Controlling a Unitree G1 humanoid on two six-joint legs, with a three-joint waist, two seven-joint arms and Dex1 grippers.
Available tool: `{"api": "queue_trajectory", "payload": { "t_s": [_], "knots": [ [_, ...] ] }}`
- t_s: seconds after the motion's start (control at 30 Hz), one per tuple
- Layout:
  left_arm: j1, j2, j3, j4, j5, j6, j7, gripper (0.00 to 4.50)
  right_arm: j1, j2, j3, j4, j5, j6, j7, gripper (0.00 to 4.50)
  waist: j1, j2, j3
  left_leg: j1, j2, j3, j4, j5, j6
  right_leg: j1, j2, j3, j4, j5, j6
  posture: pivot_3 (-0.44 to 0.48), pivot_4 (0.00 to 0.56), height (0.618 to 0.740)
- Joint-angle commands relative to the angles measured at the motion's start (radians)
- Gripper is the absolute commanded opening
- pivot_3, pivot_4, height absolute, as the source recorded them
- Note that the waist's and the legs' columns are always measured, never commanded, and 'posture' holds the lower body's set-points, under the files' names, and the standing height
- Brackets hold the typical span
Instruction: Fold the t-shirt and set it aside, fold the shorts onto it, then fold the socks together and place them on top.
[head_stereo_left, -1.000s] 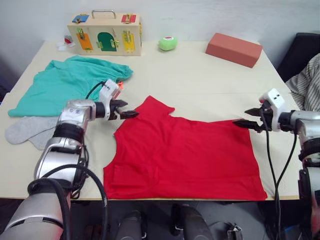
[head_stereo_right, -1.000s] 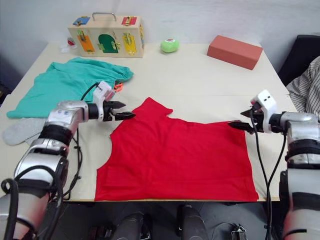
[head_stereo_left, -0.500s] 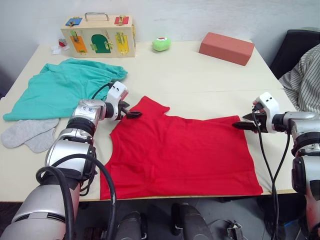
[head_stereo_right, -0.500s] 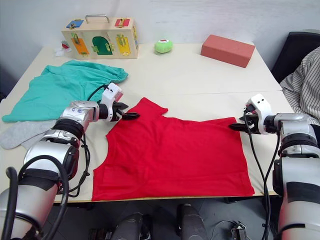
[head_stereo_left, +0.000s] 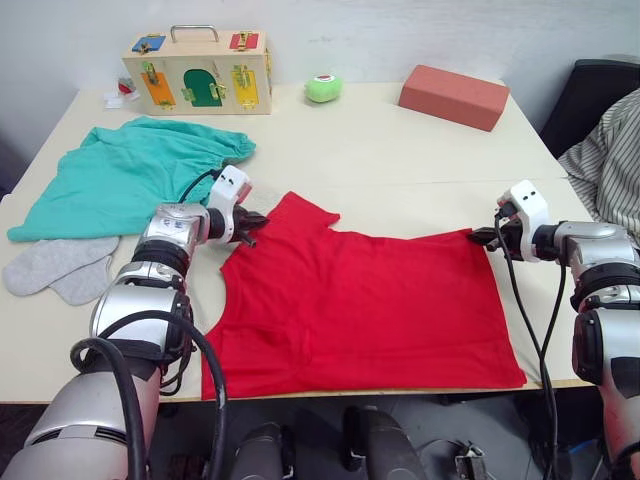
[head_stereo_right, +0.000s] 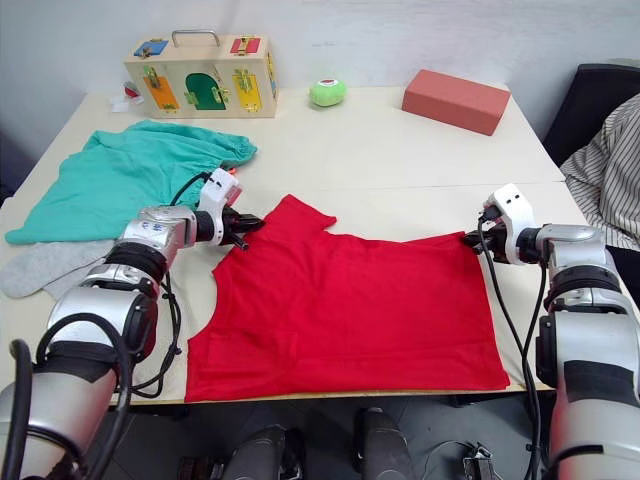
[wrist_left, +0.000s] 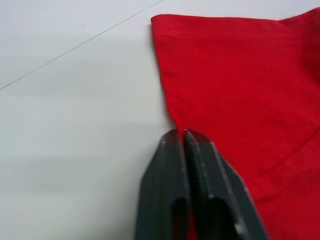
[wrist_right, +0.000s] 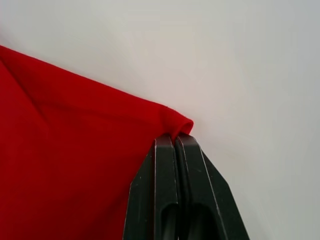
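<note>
The red t-shirt (head_stereo_left: 360, 305) lies spread flat near the table's front edge. My left gripper (head_stereo_left: 254, 221) is shut on the shirt's left sleeve edge; in the left wrist view its fingertips (wrist_left: 181, 136) pinch the red hem. At the far right corner of the shirt my right gripper (head_stereo_left: 479, 237) is shut too, and the right wrist view shows a small fold of red cloth bunched at its fingertips (wrist_right: 172, 138). The teal shorts (head_stereo_left: 130, 170) lie crumpled at the back left. Beside them, at the left edge, rest the grey socks (head_stereo_left: 55, 268).
A wooden latch box (head_stereo_left: 197, 72), a green ball (head_stereo_left: 322, 88) and a salmon-red block (head_stereo_left: 453, 97) stand along the table's far edge (head_stereo_left: 380, 140). Striped cloth (head_stereo_left: 605, 160) hangs over a dark chair off the table's right side.
Both grippers have gone from open to shut, each closing on an edge of the t-shirt. The camera shifted a little a second ago.
</note>
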Motion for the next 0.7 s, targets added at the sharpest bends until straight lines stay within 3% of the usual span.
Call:
{"api": "queue_trajectory", "payload": {
  "t_s": [0.03,0.37,0.7],
  "knots": [
    [0.013,0.020,0.049,-0.017,-0.034,-0.030,-0.027,0.01,-0.001,-0.019,-0.049,-0.011,0.033,-0.021,0.017,0.00,-0.002,0.000,0.000,0.000,0.000,0.000,0.000,0.000,0.000,0.000,0.000,0.000,0.000,0.000,0.000,0.000,0.150,0.740],
    [0.029,0.036,0.129,-0.043,-0.086,-0.057,-0.071,0.01,0.058,-0.047,-0.132,-0.047,0.097,-0.040,0.134,0.00,-0.002,0.000,0.000,0.000,0.000,0.000,0.000,0.000,0.000,0.000,0.000,-0.001,0.001,0.000,0.000,0.000,0.150,0.740],
    [0.043,0.074,0.109,-0.096,-0.072,-0.084,-0.174,0.01,0.110,-0.080,-0.196,-0.087,0.161,-0.067,0.208,0.00,-0.005,0.000,0.000,0.000,0.000,0.000,0.000,0.000,0.000,0.000,0.001,-0.001,0.001,0.000,0.000,0.000,0.150,0.740]
  ]
}}
